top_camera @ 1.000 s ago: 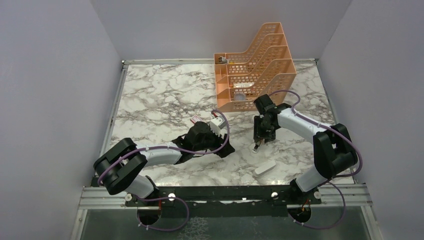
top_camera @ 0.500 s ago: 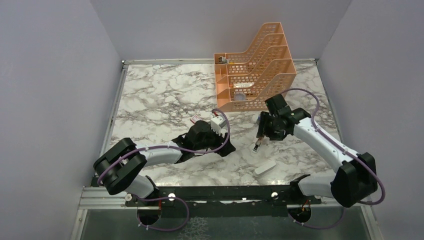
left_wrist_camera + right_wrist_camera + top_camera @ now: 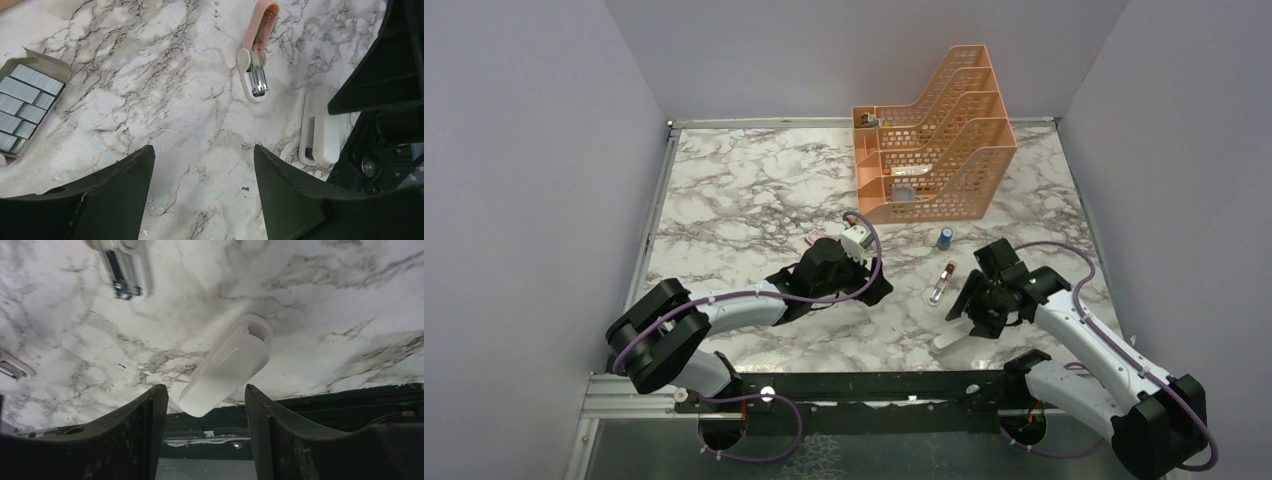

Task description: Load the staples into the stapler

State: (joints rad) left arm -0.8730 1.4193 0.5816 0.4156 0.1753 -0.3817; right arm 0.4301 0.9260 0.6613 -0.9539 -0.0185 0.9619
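**Top view.** A marble-patterned table (image 3: 754, 180) is recorded, with an orange perforated plastic file organiser (image 3: 934, 130) at 12 o'clock of the surface.

**Stapler.** A pink and white stapler (image 3: 941, 282) is seen lying on the marble right of centre, hinged open. In the left wrist view its metal channel faces up. Whether any strip sits in the channel cannot be told.
- A small blue cylinder (image 3: 945, 237) stands at 12 o'clock of the stapler, near it but apart.
- A white tapered plastic piece (image 3: 952, 335) lies at 6 o'clock of the stapler, near the front edge of the table and not touching the stapler.

**Staples.** Thin grey metal staple strips (image 3: 22, 107) are noted packed side by side in a grey open tray (image 3: 50, 64). The tray rests on the marble at 9 o'clock of the left wrist view, well apart from the stapler. It cannot be made out in the top view.

**Left gripper** (image 3: 202, 150). The fingers are spread wide, with only bare marble seen between them. The gripper is held above the table, with the tray at its 9 o'clock and the stapler at its 1 o'clock in the wrist view.

**Right gripper** (image 3: 204, 390). The fingers are spread. The narrow end of the white tapered plastic piece shows between the fingertips, and neither finger is seen touching it. The stapler appears at 11 o'clock of this view. From above, this gripper is placed at 4 o'clock of the stapler.
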